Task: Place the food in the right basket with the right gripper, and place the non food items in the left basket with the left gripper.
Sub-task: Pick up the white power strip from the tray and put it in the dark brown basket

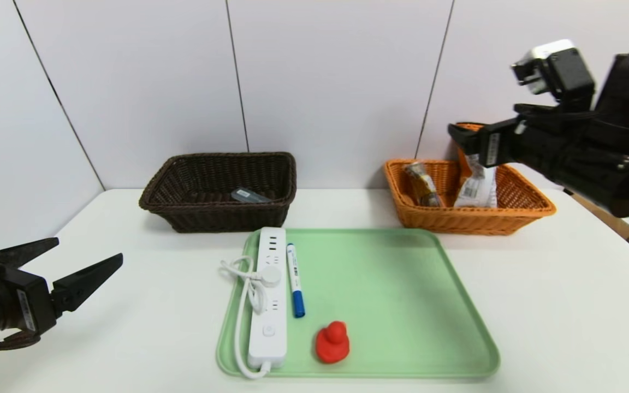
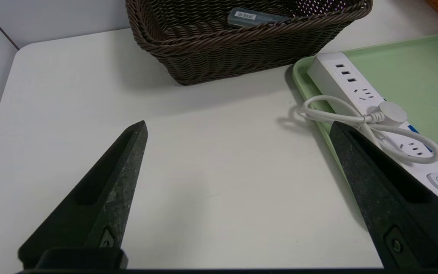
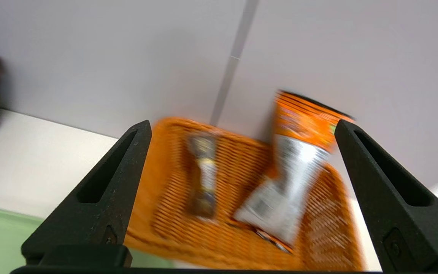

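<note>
An orange snack bag (image 1: 477, 184) and a snack bar (image 1: 422, 184) lie in the orange basket (image 1: 533, 203) at the back right. My right gripper (image 1: 464, 141) hovers open and empty above that basket; its wrist view shows the gripper (image 3: 243, 123), bag (image 3: 291, 179), bar (image 3: 203, 175) and basket (image 3: 158, 213). A white power strip (image 1: 268, 297), a blue marker (image 1: 295, 279) and a red toy duck (image 1: 332, 343) lie on the green tray (image 1: 391, 295). The brown basket (image 1: 219, 218) holds a grey item (image 1: 249, 195). My left gripper (image 1: 90, 248) is open and empty, well above the table's left.
In the left wrist view my gripper (image 2: 238, 125) is over bare white table, with the brown basket (image 2: 242, 57) ahead and the power strip (image 2: 356, 87) with its coiled cord at the tray's edge (image 2: 302, 72). A panelled wall stands behind the baskets.
</note>
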`<move>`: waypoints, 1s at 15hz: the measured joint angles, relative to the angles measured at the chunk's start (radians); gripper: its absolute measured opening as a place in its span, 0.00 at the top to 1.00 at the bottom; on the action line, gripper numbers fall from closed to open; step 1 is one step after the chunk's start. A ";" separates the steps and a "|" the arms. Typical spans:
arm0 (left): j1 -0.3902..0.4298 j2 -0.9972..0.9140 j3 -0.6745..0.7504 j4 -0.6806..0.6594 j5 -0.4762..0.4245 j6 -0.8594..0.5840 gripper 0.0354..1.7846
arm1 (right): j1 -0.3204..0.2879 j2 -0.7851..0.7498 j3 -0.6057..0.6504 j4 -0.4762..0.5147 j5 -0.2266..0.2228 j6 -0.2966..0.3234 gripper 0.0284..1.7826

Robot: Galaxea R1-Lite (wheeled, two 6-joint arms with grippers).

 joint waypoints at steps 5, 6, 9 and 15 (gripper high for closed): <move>-0.051 0.045 -0.029 0.000 -0.044 -0.004 0.06 | -0.160 -0.286 0.330 0.007 0.008 0.086 0.06; -0.077 0.059 -0.039 0.000 -0.045 -0.006 0.06 | -0.172 -0.328 0.387 0.007 0.009 0.107 0.05; -0.182 0.111 -0.093 0.003 -0.051 -0.003 0.06 | -0.185 -0.411 0.494 0.008 0.005 0.130 0.05; -0.400 0.304 -0.386 0.224 -0.038 -0.072 0.06 | -0.187 -0.452 0.556 0.009 0.005 0.131 0.05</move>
